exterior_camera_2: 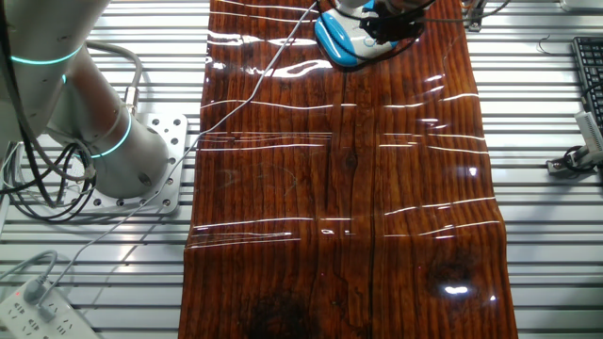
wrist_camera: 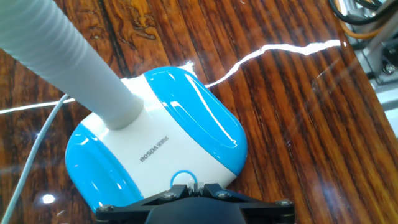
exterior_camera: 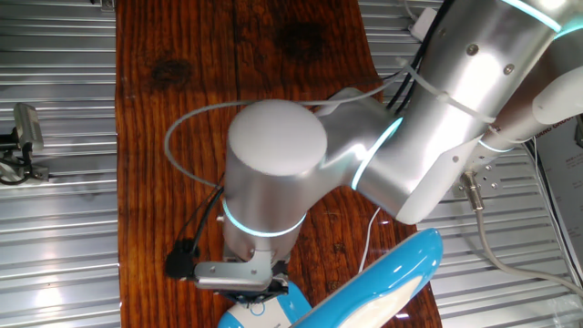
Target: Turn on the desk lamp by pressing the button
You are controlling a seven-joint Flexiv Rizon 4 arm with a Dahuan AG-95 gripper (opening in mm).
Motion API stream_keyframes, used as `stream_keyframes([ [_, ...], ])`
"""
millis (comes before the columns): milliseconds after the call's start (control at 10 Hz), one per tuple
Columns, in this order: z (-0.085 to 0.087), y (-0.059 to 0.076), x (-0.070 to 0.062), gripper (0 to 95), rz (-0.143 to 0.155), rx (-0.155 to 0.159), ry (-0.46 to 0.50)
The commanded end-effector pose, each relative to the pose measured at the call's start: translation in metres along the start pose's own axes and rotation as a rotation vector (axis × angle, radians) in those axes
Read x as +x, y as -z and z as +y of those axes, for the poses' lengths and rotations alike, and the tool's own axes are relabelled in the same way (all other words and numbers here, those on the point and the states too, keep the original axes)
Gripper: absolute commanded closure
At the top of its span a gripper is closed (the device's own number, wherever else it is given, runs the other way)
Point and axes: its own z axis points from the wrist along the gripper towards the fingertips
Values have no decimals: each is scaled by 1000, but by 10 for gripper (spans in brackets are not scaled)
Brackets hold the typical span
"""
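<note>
The desk lamp's sky-blue and white base (wrist_camera: 155,140) fills the hand view, with a ribbed white neck (wrist_camera: 68,65) rising to the upper left. Its round button (wrist_camera: 181,178), ringed in blue, sits at the base's near edge. My gripper (wrist_camera: 195,185) is directly over the button, its two fingertips together and shut, their tips at the button's rim. In one fixed view the lamp's blue arm (exterior_camera: 401,273) lies at the bottom right and my gripper (exterior_camera: 258,292) is down on the base (exterior_camera: 244,316). In the other fixed view the lamp base (exterior_camera_2: 337,45) is at the far end.
The lamp stands on a glossy dark wooden board (exterior_camera_2: 349,188). A thin white cord (wrist_camera: 273,51) runs from the base across the wood. Ribbed metal tabletop (exterior_camera_2: 546,235) surrounds the board. The silver arm (exterior_camera: 273,173) hangs over the board. A power strip (exterior_camera_2: 28,306) lies at the near left.
</note>
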Motion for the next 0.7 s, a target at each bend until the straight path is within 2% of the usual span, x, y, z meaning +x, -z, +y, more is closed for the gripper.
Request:
stream_keyframes([
  [100,0,-1,1,950,1,2,4],
  [700,1,-8,-2,950,14,8,7],
])
